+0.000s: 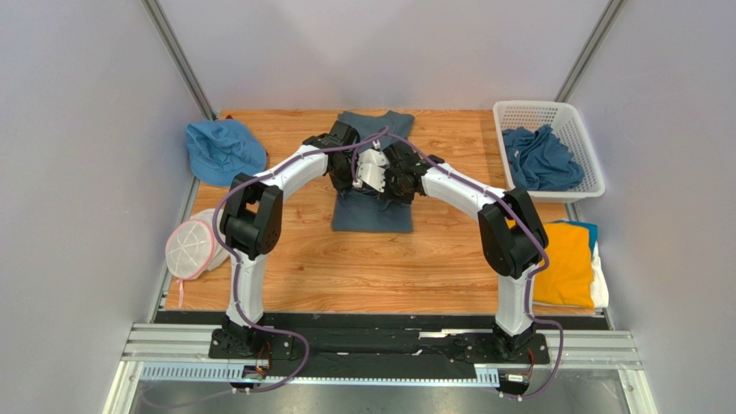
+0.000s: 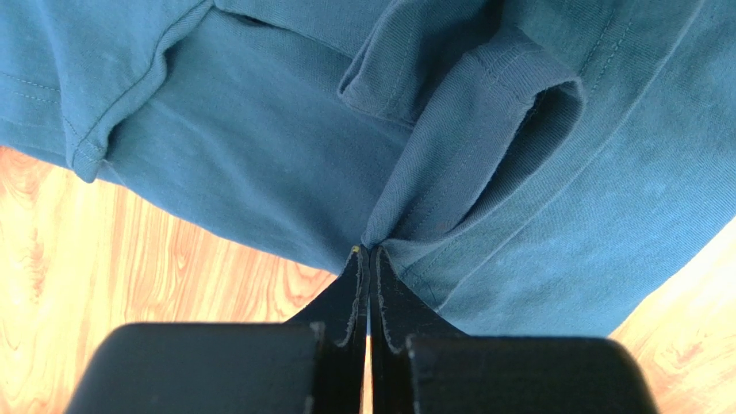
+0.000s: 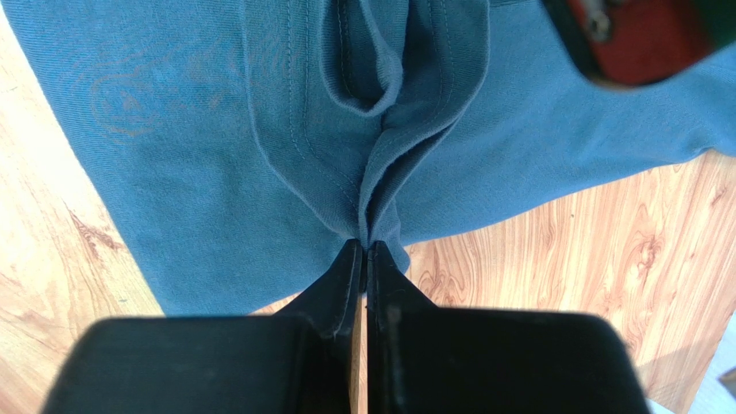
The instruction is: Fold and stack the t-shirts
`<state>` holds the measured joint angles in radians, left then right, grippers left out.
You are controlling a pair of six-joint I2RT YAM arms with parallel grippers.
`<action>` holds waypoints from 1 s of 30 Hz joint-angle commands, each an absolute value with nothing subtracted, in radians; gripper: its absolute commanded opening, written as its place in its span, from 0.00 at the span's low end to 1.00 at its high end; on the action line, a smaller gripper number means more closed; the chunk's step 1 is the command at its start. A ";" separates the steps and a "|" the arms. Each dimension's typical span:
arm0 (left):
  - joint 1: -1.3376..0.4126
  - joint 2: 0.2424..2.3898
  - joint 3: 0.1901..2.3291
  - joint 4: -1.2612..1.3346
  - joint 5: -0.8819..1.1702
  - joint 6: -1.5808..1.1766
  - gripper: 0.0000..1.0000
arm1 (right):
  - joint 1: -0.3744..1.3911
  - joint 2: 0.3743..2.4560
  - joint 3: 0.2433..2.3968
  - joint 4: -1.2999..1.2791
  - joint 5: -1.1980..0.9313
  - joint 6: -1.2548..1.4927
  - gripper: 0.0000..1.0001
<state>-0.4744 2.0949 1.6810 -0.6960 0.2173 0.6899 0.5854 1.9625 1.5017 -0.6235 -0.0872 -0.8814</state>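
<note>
left end effector (image 2: 370, 252) and right end effector (image 3: 364, 247) each pinch folds of the slate-blue t-shirt (image 2: 259, 172).

t-shirt (image 2: 216, 164): matt slate-blue knitted cloth, fine ribbing, stitched hems
table (image 1: 363, 267): pale wood, visible grain, slight sheen
basket (image 1: 536, 107), far right: white plastic lattice
arm covers (image 1: 289, 170): smooth glossy white plastic
rail (image 1: 173, 343), near edge: brushed metal

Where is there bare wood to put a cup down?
Widest is the near strip between the mesh pouch and the yellow shirt, in front of the dark shirt. A smaller patch separates that shirt from the basket. The middle is crowded: left gripper and right gripper pinch that shirt.
</note>
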 commanded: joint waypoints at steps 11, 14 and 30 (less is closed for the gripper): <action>-0.500 2.123 1.720 -0.678 0.192 0.753 0.00 | 0.503 2.009 1.571 -0.485 -0.002 -0.838 0.00; -0.494 2.118 1.717 -0.655 0.183 0.750 0.00 | 0.494 2.014 1.574 -0.474 -0.002 -0.839 0.00; -0.476 2.036 1.628 -0.468 0.179 0.704 0.04 | 0.459 2.016 1.594 -0.417 0.055 -0.834 0.37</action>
<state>-0.4656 2.1220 1.6714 -0.4919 0.1337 0.6529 0.5407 2.0109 1.5391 -0.5217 -0.0460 -0.9062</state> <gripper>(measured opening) 0.015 0.332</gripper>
